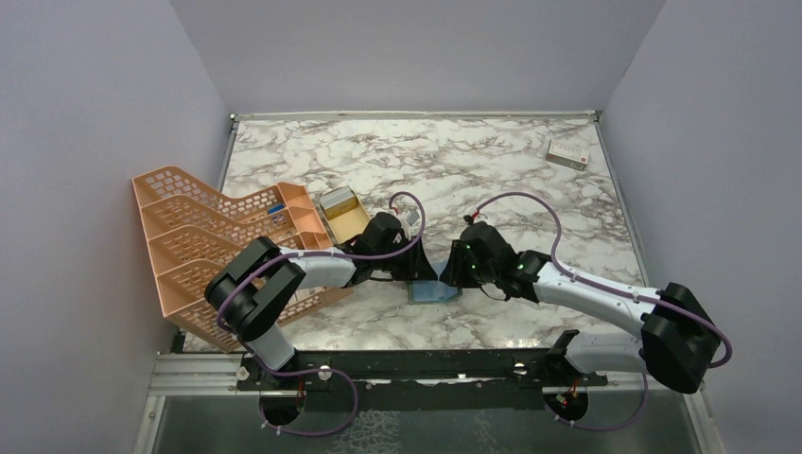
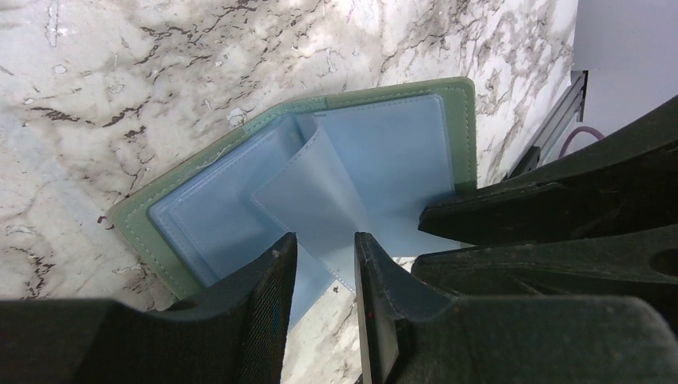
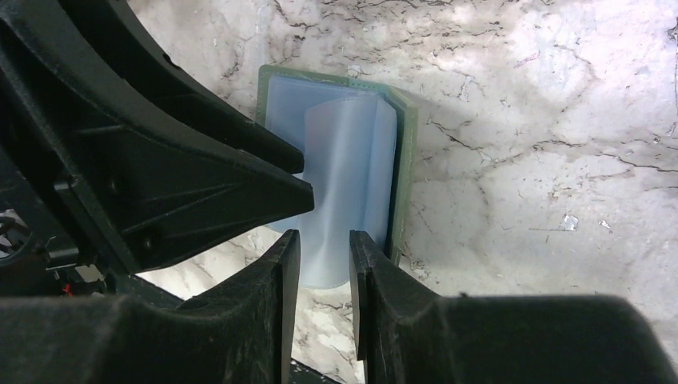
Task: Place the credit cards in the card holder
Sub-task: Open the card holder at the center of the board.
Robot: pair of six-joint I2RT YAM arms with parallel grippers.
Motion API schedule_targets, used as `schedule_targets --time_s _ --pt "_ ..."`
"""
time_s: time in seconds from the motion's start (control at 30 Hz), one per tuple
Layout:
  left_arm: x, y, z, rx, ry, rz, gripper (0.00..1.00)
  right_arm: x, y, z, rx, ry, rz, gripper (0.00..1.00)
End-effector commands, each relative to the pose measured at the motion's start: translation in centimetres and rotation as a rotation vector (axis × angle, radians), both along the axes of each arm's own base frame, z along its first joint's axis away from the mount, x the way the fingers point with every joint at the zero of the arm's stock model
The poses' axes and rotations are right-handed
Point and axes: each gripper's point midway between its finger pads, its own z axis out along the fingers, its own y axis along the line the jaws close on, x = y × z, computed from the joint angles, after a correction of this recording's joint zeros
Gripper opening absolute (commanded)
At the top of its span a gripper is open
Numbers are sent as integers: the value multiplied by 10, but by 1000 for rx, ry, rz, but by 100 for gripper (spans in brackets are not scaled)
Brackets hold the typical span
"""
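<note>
The card holder [image 1: 433, 292] lies spread open on the marble table, between the two arms and near the front edge. Its rim is grey-green [image 2: 464, 120] and its inner faces are pale blue [image 3: 344, 160]. One blue inner leaf stands up in a curve from the middle. My left gripper [image 1: 421, 270] [image 2: 324, 236] hovers just over it, jaws a little apart and holding nothing. My right gripper [image 1: 456, 269] [image 3: 324, 234] faces it from the other side, also slightly open and empty. The tips of both grippers nearly meet above the wallet. The credit cards are out of view.
A peach-coloured tiered mesh tray [image 1: 217, 246] stands at the left edge, close behind my left arm. A gold tin [image 1: 342, 213] lies open beside the tray. A white box with a red mark [image 1: 567, 153] sits at the far right corner. Purple walls close in the table.
</note>
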Motion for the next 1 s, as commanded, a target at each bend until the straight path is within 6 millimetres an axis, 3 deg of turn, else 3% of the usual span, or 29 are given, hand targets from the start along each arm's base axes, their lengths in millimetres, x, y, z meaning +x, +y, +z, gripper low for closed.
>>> schedule_targets --time_s 0.0,0.23,0.37,0.5,0.6,0.83,0.97 --pt "1 1 3 7 -35 -5 34 4 3 -5 12 -25 1 29" --pt "13 19 -1 138 -64 60 32 9 -19 -24 -98 -43 -50 26" --pt "20 31 9 195 -104 108 32 6 -21 -33 -117 -26 -35 24" --pt "25 31 36 163 -144 133 36 3 -1 -30 -78 -13 66 36" --pt "33 35 57 177 -196 153 42 6 2 -31 -96 14 59 46" --pt "68 77 87 377 -286 214 50 11 3 -30 -115 23 30 62" --pt "91 112 104 447 -327 258 50 14 2 -35 -163 37 23 65"
